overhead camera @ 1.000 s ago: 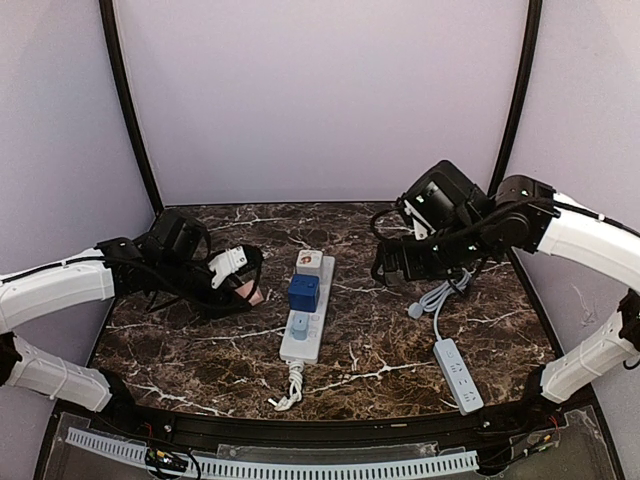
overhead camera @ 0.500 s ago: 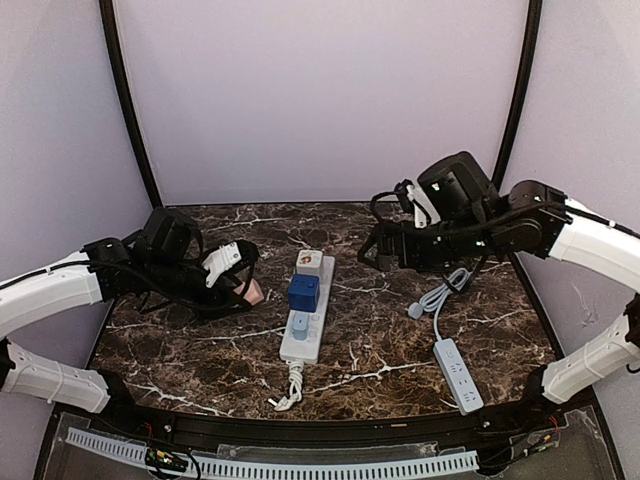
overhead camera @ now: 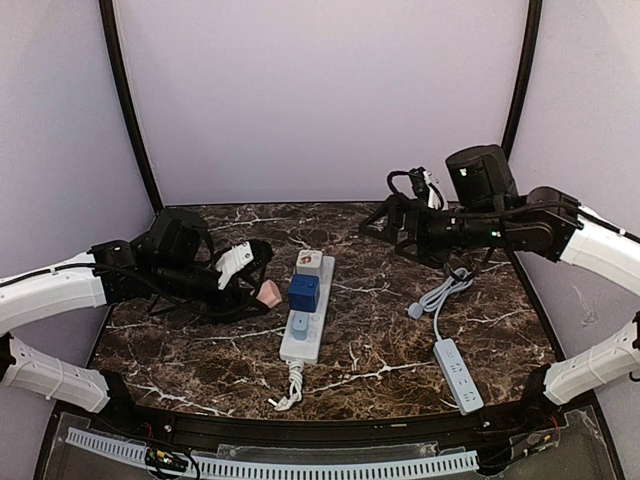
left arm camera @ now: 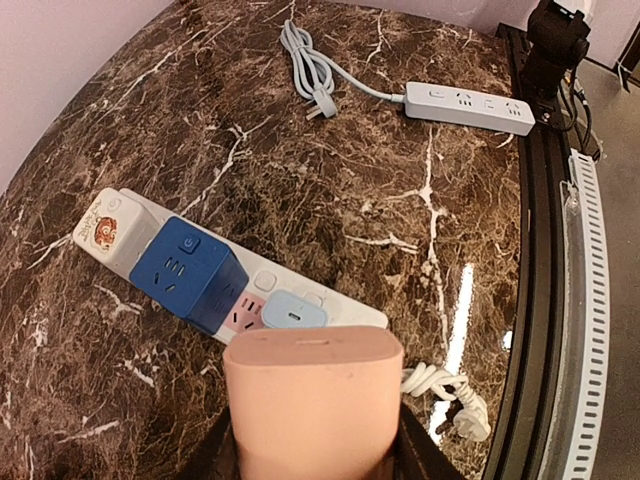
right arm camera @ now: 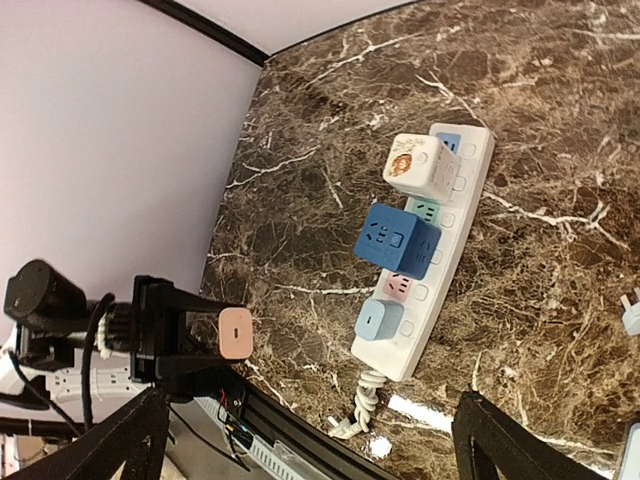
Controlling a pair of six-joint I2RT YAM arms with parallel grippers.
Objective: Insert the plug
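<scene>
My left gripper (overhead camera: 262, 290) is shut on a pink plug (overhead camera: 268, 294) and holds it above the table, just left of the white power strip (overhead camera: 300, 348). The strip carries a white cube adapter (overhead camera: 309, 262), a blue cube adapter (overhead camera: 303, 292) and a light-blue plug (overhead camera: 299, 324). In the left wrist view the pink plug (left arm camera: 312, 400) fills the bottom centre. Just beyond it, a pink socket (left arm camera: 243, 315) shows between the blue cube (left arm camera: 185, 272) and the light-blue plug (left arm camera: 294, 308). My right gripper (overhead camera: 388, 228) is open and empty, raised over the back right of the table.
A second small white power strip (overhead camera: 457, 373) lies at the front right, its grey cable (overhead camera: 440, 295) coiled behind it. The main strip's bundled white cord (overhead camera: 291, 390) lies near the front edge. Black frame posts and walls enclose the table.
My left gripper has moved right with the pink plug, closer to the strip. The right arm has risen and moved slightly back and to the left.
</scene>
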